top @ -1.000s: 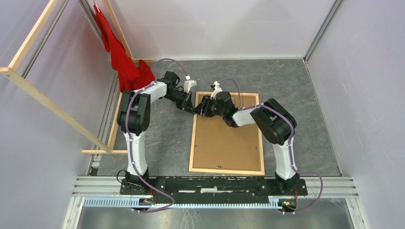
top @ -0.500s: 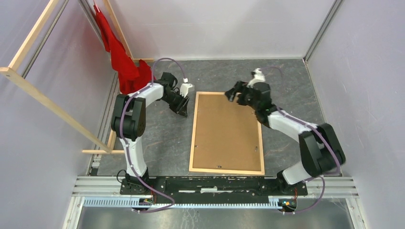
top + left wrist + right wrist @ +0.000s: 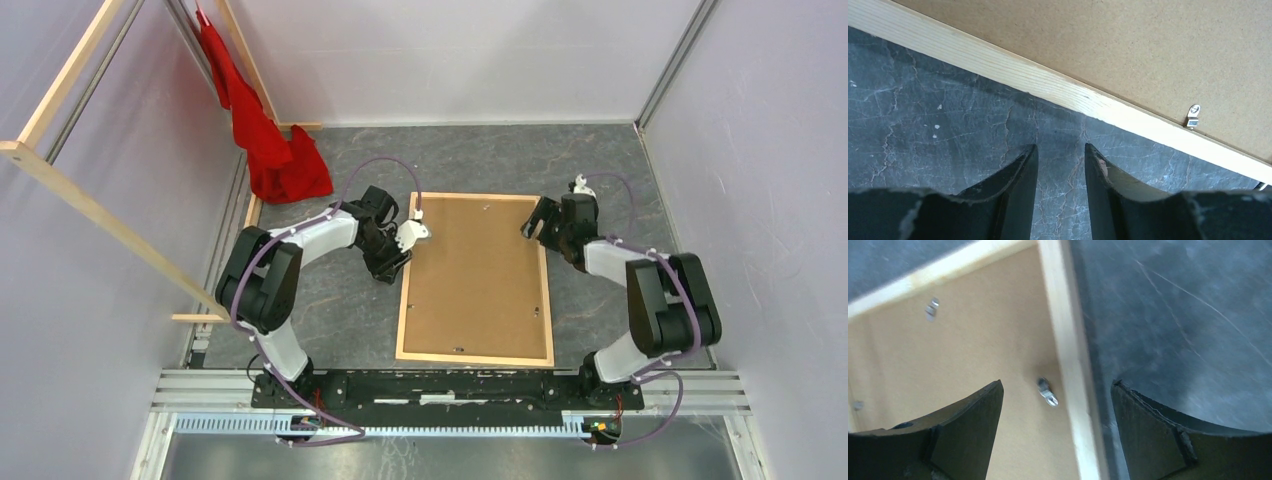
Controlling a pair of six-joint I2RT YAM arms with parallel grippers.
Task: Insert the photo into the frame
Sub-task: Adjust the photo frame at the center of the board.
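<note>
At the middle of the top view, the frame [image 3: 474, 357] lies flat and face down on the dark stone-patterned table [image 3: 620, 180], its long sides running toward the arms. Its light-wood rim holds a brown hardboard backing panel [image 3: 475, 280], which fills the opening. Whether the photo lies under that panel cannot be told. The left gripper [image 3: 389, 267] sits just left of the frame's left rail, near the upper part of that side. In the left wrist view its tips [image 3: 1060, 150] hover over bare table with a narrow gap between them and nothing in it. The wood rail [image 3: 1048, 80] crosses just beyond them, with a small metal turn clip [image 3: 1192, 115] on the panel [image 3: 1123, 45] past it. The right gripper [image 3: 543, 220] is at the frame's upper right corner. In the right wrist view its jaws are spread wide and empty [image 3: 1055, 385], one finger over the panel [image 3: 973, 355] and the other over the table, with the right rail [image 3: 1068, 365] and another clip [image 3: 1047, 391] between them. At the upper left, a red cloth [image 3: 270, 150] is heaped beside long wooden rails [image 3: 100, 215].
</note>
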